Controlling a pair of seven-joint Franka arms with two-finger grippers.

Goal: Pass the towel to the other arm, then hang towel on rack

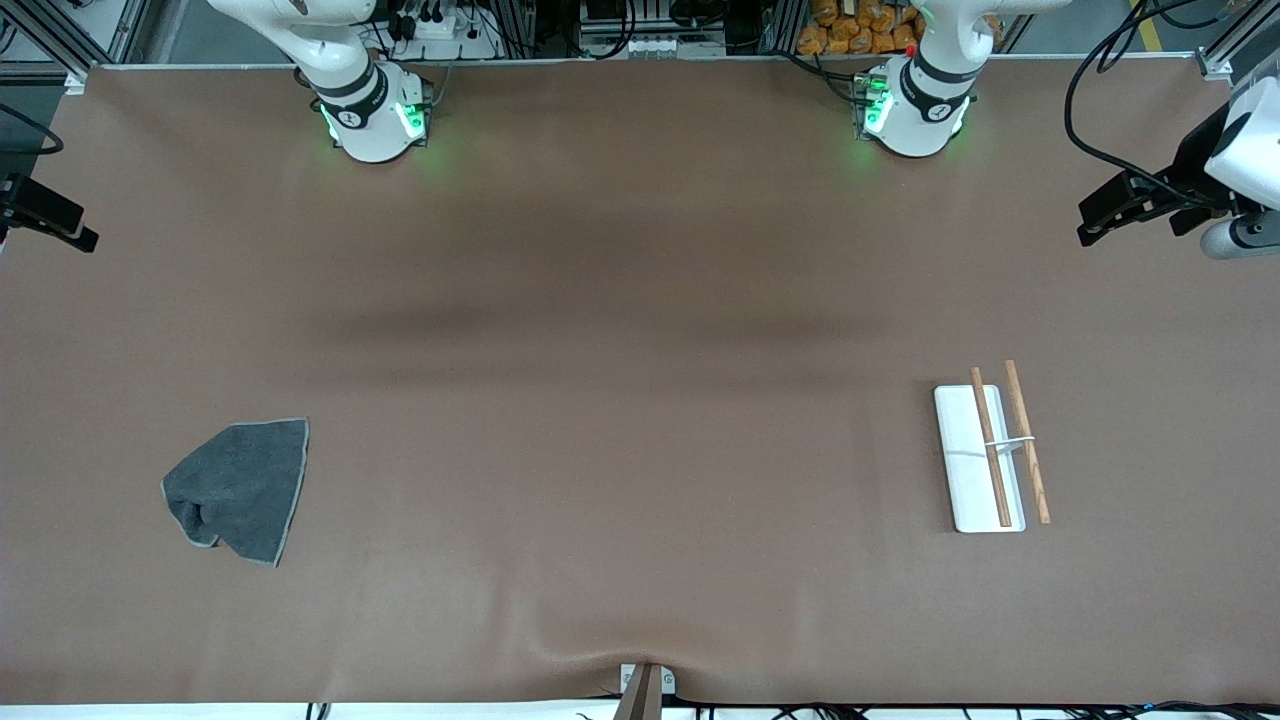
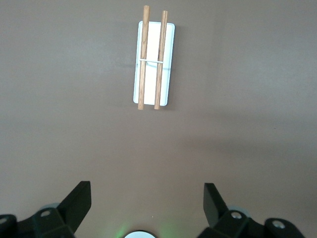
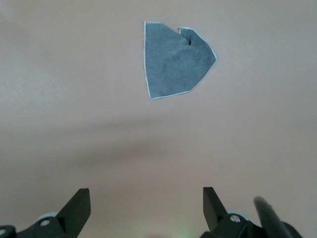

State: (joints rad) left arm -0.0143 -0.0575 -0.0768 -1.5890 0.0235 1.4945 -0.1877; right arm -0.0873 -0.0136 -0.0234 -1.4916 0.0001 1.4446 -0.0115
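On the brown worktop (image 1: 640, 300) the towel (image 1: 240, 490) lies at the right arm's end, well apart from the rack (image 1: 985, 455), so the right hand (image 3: 146, 208), open and empty like the left hand (image 2: 147, 206), is better placed to grasp it.

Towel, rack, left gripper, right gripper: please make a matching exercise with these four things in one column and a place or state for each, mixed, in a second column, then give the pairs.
Things:
1. towel
2. rack
3. left gripper
4. right gripper

Descriptions:
A. open, looks down on the rack
B. lies crumpled at the right arm's end of the table
C. open, looks down on the towel
D. carries two wooden rods, nothing hung on them

Pairs: 1-B, 2-D, 3-A, 4-C
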